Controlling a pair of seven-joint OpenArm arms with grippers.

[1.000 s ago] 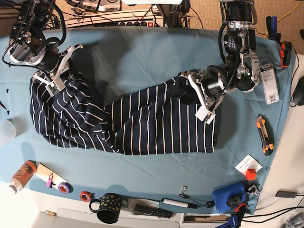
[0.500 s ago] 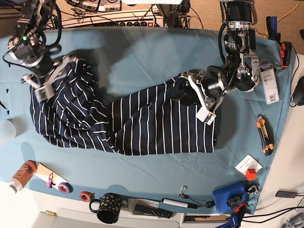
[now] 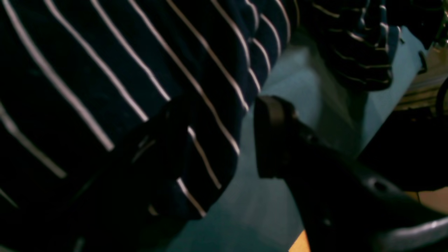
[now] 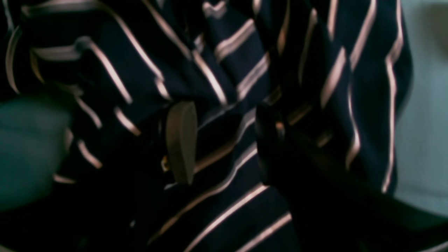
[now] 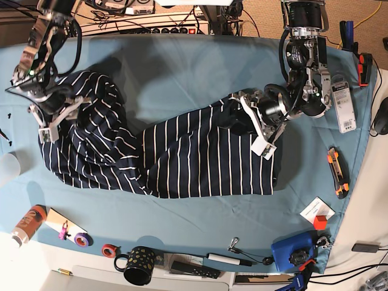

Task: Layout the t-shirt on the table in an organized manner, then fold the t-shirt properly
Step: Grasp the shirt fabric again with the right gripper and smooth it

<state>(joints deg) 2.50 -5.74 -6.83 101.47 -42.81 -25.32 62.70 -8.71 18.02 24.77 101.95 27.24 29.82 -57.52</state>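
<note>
The surface [image 5: 200,60], under its teal cloth, carries the t-shirt [image 5: 182,157] spread from about nine o'clock to three o'clock of the base view, bunched at the nine o'clock end and twisted through the middle.

The biggest risk, as I judge it, is that the twist at the shirt's centre gets locked in: if the two arms pull outward unevenly, the fabric could rope up rather than flatten. A second risk lies along the six o'clock edge, where a mug [image 5: 136,265], a tape roll [image 5: 109,249] and a bottle [image 5: 27,224] stand near the hem; a dragged hem could sweep them.

The right gripper [image 4: 220,143] sits over the nine o'clock bunch with its fingers apart, cloth behind them and nothing pinched that I can make out. The left gripper [image 3: 217,140] at three o'clock also has its fingers apart, straddling the shirt's edge without clamping it.

Both wrist views are dark and blurred. The collar and sleeves cannot be picked out, and which side of the shirt faces up is unclear.
</note>
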